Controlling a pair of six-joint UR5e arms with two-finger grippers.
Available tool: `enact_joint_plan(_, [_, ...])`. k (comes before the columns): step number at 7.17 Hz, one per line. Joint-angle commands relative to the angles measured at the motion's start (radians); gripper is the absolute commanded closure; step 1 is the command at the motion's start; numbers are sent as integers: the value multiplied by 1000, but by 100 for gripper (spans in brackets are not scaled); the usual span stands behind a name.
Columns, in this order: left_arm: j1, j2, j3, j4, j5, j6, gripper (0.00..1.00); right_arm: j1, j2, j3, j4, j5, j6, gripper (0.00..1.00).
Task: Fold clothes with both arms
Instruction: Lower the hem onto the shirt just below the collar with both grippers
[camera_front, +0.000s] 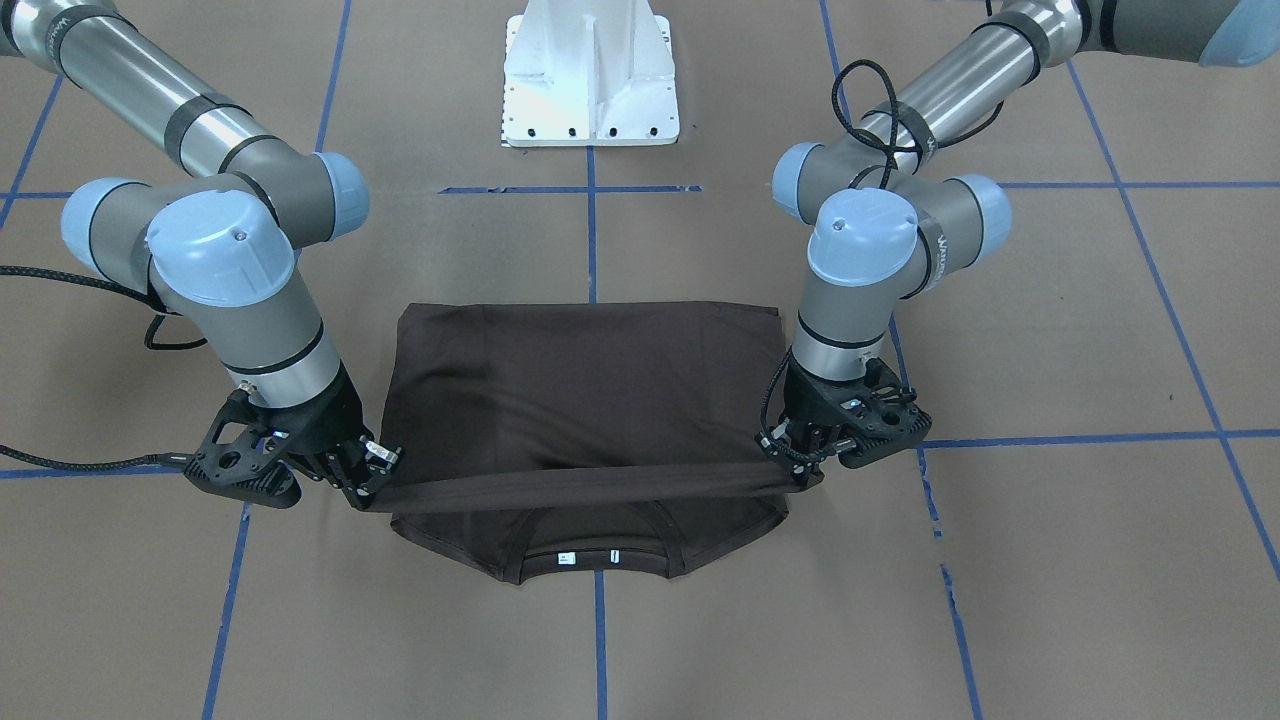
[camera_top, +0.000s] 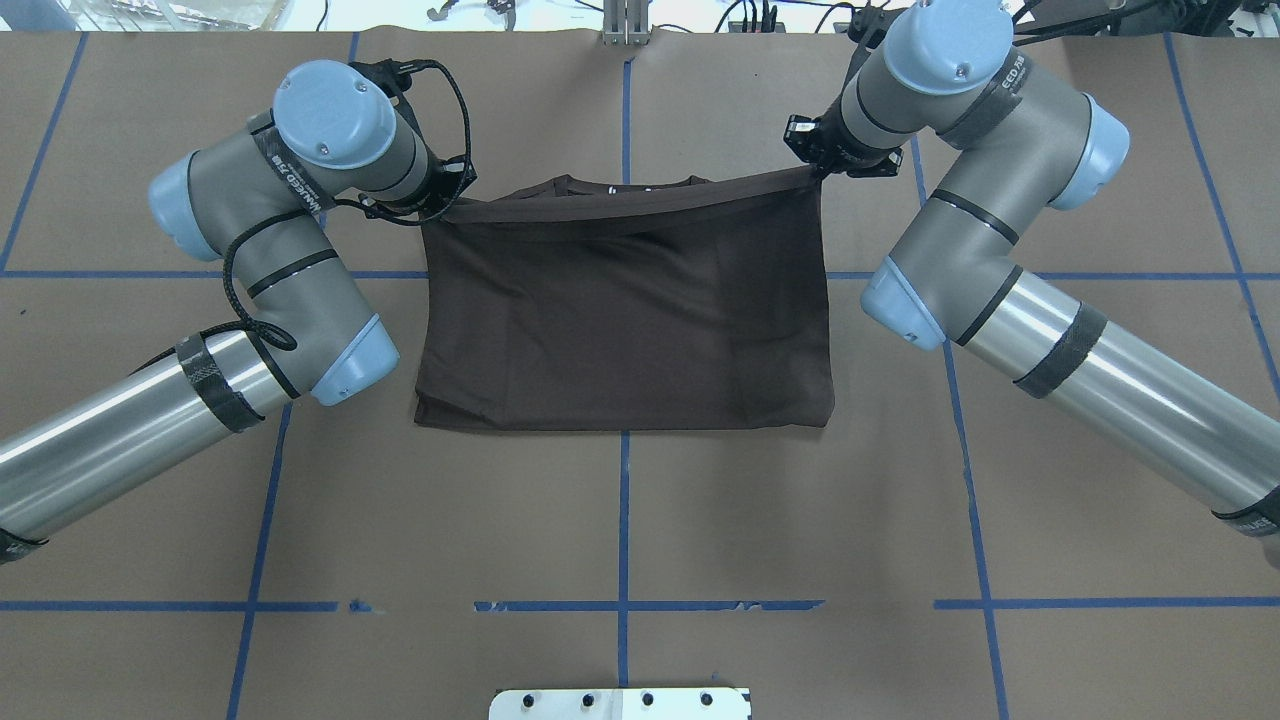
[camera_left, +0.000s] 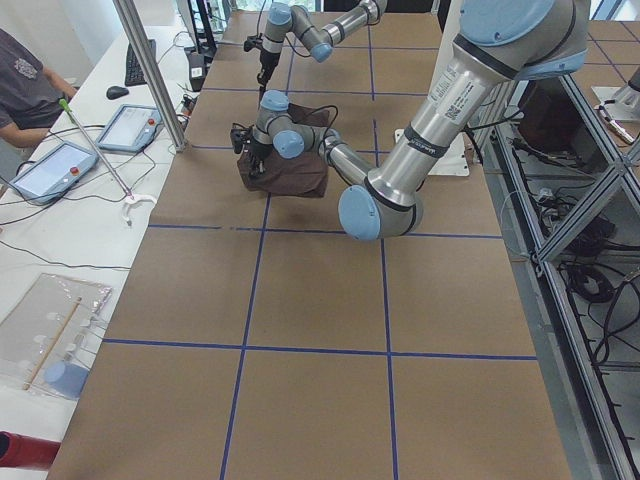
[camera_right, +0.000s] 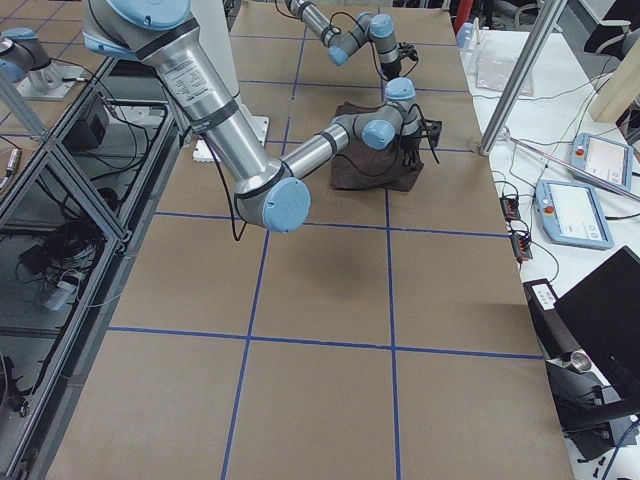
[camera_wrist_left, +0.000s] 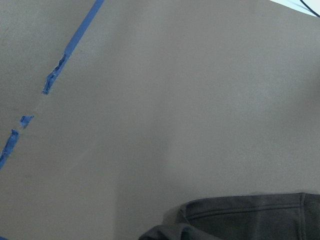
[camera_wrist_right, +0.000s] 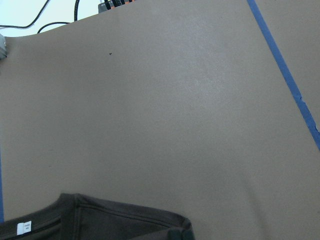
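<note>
The dark brown T-shirt (camera_front: 590, 390) lies folded on the brown table, its collar with white tags (camera_front: 590, 557) toward the far side from the robot. My left gripper (camera_front: 800, 470) and right gripper (camera_front: 365, 490) are each shut on an end of the shirt's lifted edge. That edge is stretched taut between them, just above the collar end. In the overhead view the left gripper (camera_top: 440, 208) and right gripper (camera_top: 815, 170) hold the shirt (camera_top: 625, 320) at its far corners. The left wrist view shows a shirt corner (camera_wrist_left: 250, 220). The right wrist view shows the collar (camera_wrist_right: 100, 225).
The white pedestal base (camera_front: 590, 75) stands at the robot's side of the table. Blue tape lines (camera_top: 622, 520) grid the table. A metal pole (camera_left: 150, 70), tablets (camera_left: 45, 170) and a seated person (camera_left: 25, 85) are beyond the far edge.
</note>
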Motion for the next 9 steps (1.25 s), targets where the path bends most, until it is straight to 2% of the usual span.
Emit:
enact_joint_plan(1, [0, -1, -1, 0, 0, 0, 100, -11, 0, -9, 3, -6, 0, 100])
enact_joint_plan(2, [0, -1, -1, 0, 0, 0, 100, -25, -4, -7, 5, -5, 0, 100])
enact_joint_plan(3, [0, -1, -1, 0, 0, -3, 85, -32, -7, -1, 6, -5, -2, 100])
enact_joint_plan(4, [0, -1, -1, -2, 0, -7, 41, -32, -7, 0, 11, -5, -1, 100])
enact_joint_plan(5, [0, -1, 1, 0, 2, -4, 0, -31, -14, -6, 45, -6, 1, 11])
enact_joint_plan(6, [-1, -9, 1, 3, 2, 2, 0, -20, -14, -6, 46, 14, 1, 0])
enact_joint_plan(8, [-3, -12, -4, 5, 0, 7, 0, 3, -14, 0, 49, 116, 0, 0])
enact_joint_plan(9, [-3, -9, -10, 6, -3, 7, 0, -2, -52, 41, 49, 121, 4, 0])
